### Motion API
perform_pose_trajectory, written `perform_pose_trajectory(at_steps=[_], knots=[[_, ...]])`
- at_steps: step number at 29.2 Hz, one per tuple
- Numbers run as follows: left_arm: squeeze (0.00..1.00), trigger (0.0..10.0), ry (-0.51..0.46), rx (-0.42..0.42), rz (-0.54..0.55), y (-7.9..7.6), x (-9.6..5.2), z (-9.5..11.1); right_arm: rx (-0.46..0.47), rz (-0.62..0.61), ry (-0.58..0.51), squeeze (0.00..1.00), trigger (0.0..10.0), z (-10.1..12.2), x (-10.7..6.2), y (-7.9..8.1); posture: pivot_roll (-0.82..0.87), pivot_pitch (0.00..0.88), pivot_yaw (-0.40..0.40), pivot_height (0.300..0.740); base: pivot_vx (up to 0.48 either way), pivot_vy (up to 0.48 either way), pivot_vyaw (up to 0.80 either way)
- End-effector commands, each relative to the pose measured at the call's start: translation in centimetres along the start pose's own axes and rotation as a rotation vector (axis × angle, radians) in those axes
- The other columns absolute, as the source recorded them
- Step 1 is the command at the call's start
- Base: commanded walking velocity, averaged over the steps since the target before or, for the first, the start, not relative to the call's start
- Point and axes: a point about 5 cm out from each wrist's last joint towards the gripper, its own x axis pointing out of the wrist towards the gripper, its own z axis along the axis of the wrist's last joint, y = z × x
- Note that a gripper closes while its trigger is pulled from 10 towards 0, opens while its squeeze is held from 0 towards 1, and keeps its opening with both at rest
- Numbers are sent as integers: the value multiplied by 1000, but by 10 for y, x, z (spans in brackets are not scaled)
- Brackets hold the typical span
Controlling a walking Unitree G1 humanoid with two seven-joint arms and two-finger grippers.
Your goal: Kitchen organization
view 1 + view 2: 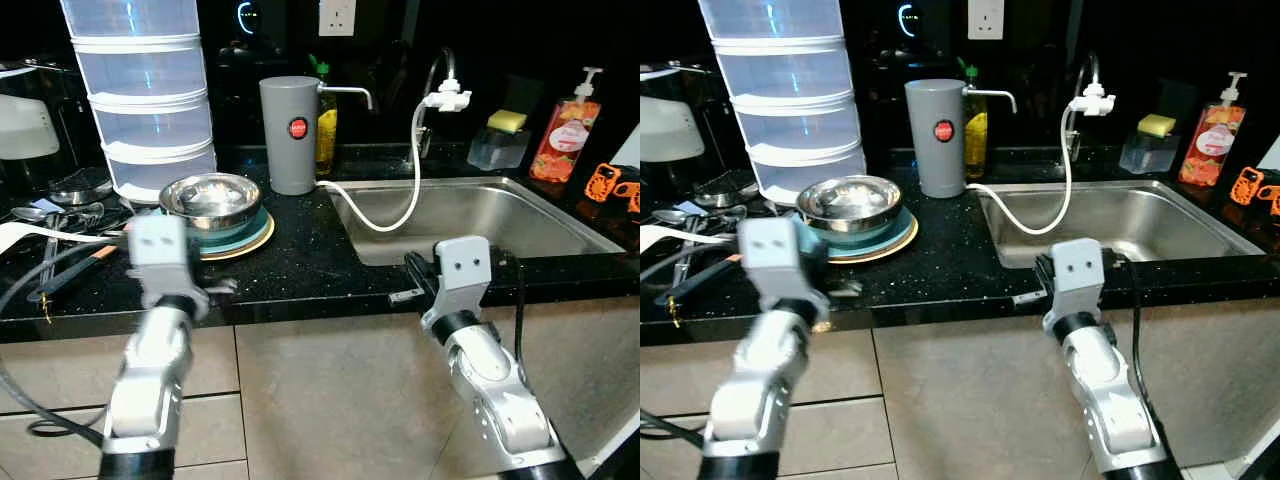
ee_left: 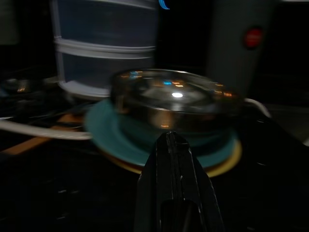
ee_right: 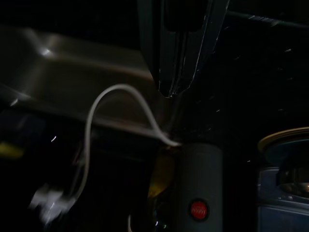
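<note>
Two silver arms reach toward a black speckled stone countertop point(image 1: 300, 270) from its front edge. The left gripper point(image 2: 170, 140), its two black fingers pressed together with nothing between them, sits just short of a shiny round steel bowl point(image 1: 211, 195), which rests on a teal plate point(image 1: 232, 236) stacked on a pale yellow plate point(image 1: 255, 243). The right gripper point(image 3: 169, 92) also has its fingers closed on nothing; it hovers at the counter's front edge, near the front left corner of the rectangular stainless steel sink point(image 1: 480, 215). Behind the bowl stands a tall stack of translucent white plastic tiers point(image 1: 145, 90), and beside it a grey cylindrical canister with a red round button point(image 1: 290, 133). A thin white hose point(image 1: 400, 190) curves from the canister's base into the sink and up to the tap. Metal spoons point(image 1: 45, 212) lie at the counter's left end. An orange pump soap bottle point(image 1: 568, 135) stands behind the sink's right side.
</note>
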Motion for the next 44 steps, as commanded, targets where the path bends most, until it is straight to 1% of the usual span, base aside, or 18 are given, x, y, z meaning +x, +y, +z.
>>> perform_pose_trajectory(at_steps=[1,5,15,16,17,18,19,20,23,24,25,26,27,28,29,30,35,44], knots=[[0,10000,22,50,5,0,-2,-10,101,-30,29,0,10000,-6,1,-2,64,34,-22,740,0,0,0],[0,10000,21,161,-15,0,-5,-13,211,-71,66,0,10000,-12,0,-7,69,31,-18,740,0,0,0],[0,10000,23,343,-60,7,-1,-9,214,-8,169,0,10000,-25,0,-1,72,32,-17,740,0,0,0],[0,10000,10,468,-52,10,3,-7,280,17,268,0,10000,-32,1,1,76,36,-20,740,0,0,0],[0,10000,-54,637,-84,8,4,-3,381,2,286,0,10000,-31,3,-1,72,33,-23,740,0,0,0],[0,10000,-54,637,-84,8,4,-3,381,2,286,0,10000,-31,3,-1,72,33,-23,740,0,0,0],[0,10000,-116,793,-88,6,6,1,546,-26,297,0,10000,-28,6,-5,77,31,-23,740,0,0,0],[0,10000,-167,884,-94,4,6,3,666,-44,280,0,10000,-24,9,-8,74,29,-21,740,0,0,0],[0,10000,-182,837,-65,2,5,4,763,-76,228,0,10000,-18,12,-14,72,29,-21,740,0,0,0],[0,10000,-148,692,-51,2,5,3,788,-96,204,0,10000,-17,12,-17,72,29,-21,740,0,0,0],[0,10000,-98,464,-33,2,4,2,713,-128,166,0,10000,-15,11,-21,72,29,-21,740,0,0,0],[0,10000,-68,311,-29,1,3,1,655,-146,140,0,10000,-13,10,-24,72,29,-21,740,0,0,0],[0,10000,-68,311,-29,1,3,1,655,-146,140,0,10000,-13,10,-24,72,29,-21,740,0,0,0],[0,10000,-41,189,-25,1,2,-1,472,-157,108,0,10000,-9,9,-25,63,28,-21,740,0,0,0],[0,10000,-29,136,-23,1,1,-2,343,-151,87,0,10000,-6,7,-24,64,30,-20,740,0,0,0],[0,10000,-26,131,-29,0,0,-4,244,-142,66,0,10000,-2,6,-23,65,33,-20,740,0,0,0],[0,10000,0,16,-33,-2,-1,-12,113,-163,-20,0,10000,11,3,-22,63,34,-22,740,0,0,0],[0,10000,33,147,4,9,2,-11,161,-117,32,0,10000,1,5,-16,64,34,-24,740,0,0,0]])
